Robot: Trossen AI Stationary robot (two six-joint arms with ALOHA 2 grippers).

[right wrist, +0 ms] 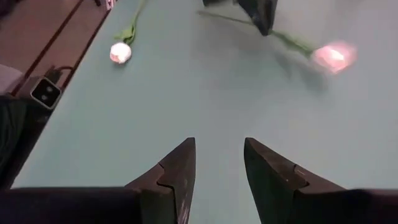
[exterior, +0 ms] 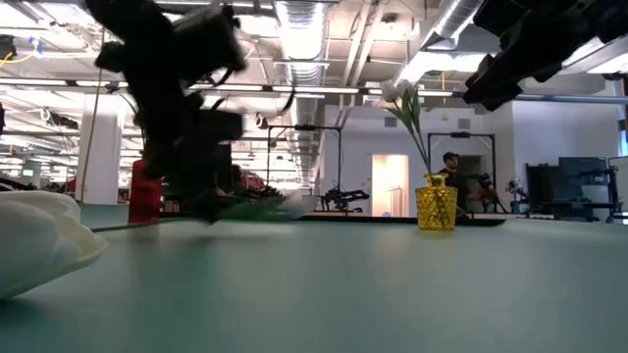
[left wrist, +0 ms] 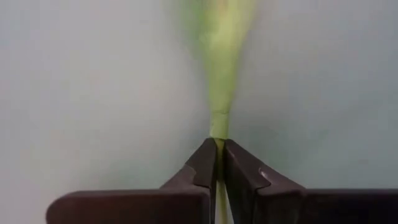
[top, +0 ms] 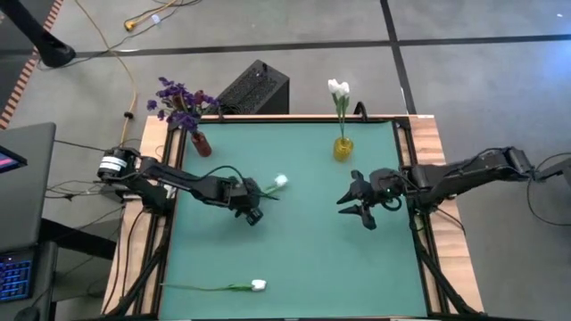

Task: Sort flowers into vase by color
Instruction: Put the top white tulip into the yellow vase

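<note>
My left gripper is left of the table's middle, shut on a white tulip whose bloom points toward the far right. My right gripper hovers open right of the middle, touching nothing. A second white tulip lies flat on its side near the table's near edge, its stem running left; its bloom fills the low view's left. A yellow vase at the far edge holds white tulips. A red vase at the far left holds purple blooms. My left gripper pinches the white tulip's green stem between its two fingers, below the leaves, some way back from the bloom. The fingers come from above, slanting down. The stem runs out ahead of the fingertips; whether the flower is clear of the table cannot be told.
A black box stands just beyond the table's far edge. Wooden strips and black rails border the green mat left and right. Bare green mat lies between the grippers and the near edge. A person shows far off in the room.
</note>
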